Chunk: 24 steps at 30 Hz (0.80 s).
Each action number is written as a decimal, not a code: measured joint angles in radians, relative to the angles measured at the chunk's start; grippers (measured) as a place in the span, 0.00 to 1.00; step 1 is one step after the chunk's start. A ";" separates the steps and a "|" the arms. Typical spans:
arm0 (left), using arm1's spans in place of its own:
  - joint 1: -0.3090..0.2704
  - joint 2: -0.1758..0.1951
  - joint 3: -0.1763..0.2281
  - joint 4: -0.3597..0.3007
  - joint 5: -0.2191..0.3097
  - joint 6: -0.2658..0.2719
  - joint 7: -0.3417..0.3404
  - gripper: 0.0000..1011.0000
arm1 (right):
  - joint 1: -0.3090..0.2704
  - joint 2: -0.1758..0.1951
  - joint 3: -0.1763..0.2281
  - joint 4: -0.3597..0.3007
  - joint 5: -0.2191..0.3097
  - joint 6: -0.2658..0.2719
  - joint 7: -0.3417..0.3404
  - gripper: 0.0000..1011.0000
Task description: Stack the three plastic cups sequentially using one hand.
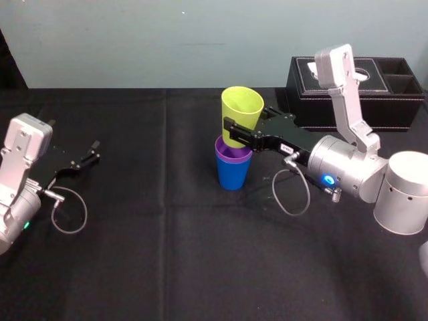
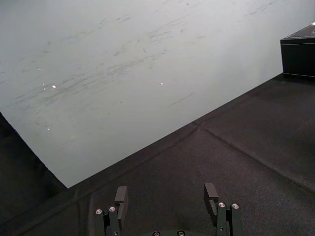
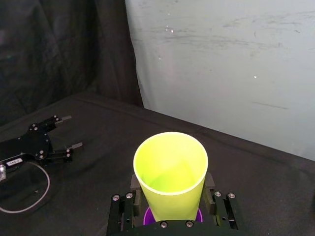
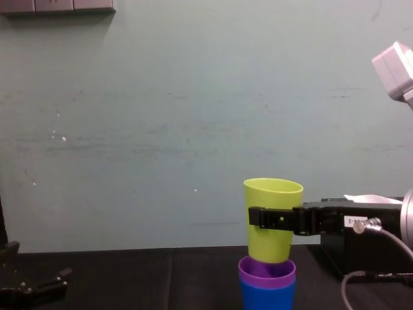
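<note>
The yellow-green cup (image 1: 242,110) (image 3: 170,172) (image 4: 273,213) is upright in my right gripper (image 1: 235,130) (image 4: 271,218), which is shut on it with a finger on each side of its lower half. Its base sits right at the rim of the purple cup (image 1: 233,152) (image 4: 266,271). The purple cup is nested inside the blue cup (image 1: 233,172) (image 4: 266,298), which stands on the black table mid-centre. My left gripper (image 1: 93,150) (image 2: 165,194) rests open and empty at the far left, well away from the cups.
A black leather tissue box (image 1: 354,93) (image 2: 298,56) stands at the back right, behind my right arm. A loose cable (image 1: 294,194) loops off the right wrist onto the black cloth (image 1: 167,254). A pale wall (image 4: 161,129) closes the table's far edge.
</note>
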 joint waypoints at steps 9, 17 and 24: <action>0.000 0.000 0.000 0.000 0.000 0.000 0.000 1.00 | 0.010 0.003 -0.015 0.027 0.021 -0.013 -0.004 0.72; 0.000 0.000 0.000 0.000 0.000 0.000 0.000 1.00 | 0.027 0.008 -0.033 0.058 0.036 -0.030 -0.006 0.72; 0.000 0.000 0.000 0.000 0.000 0.000 0.000 1.00 | 0.039 0.013 -0.047 0.084 0.044 -0.043 -0.010 0.72</action>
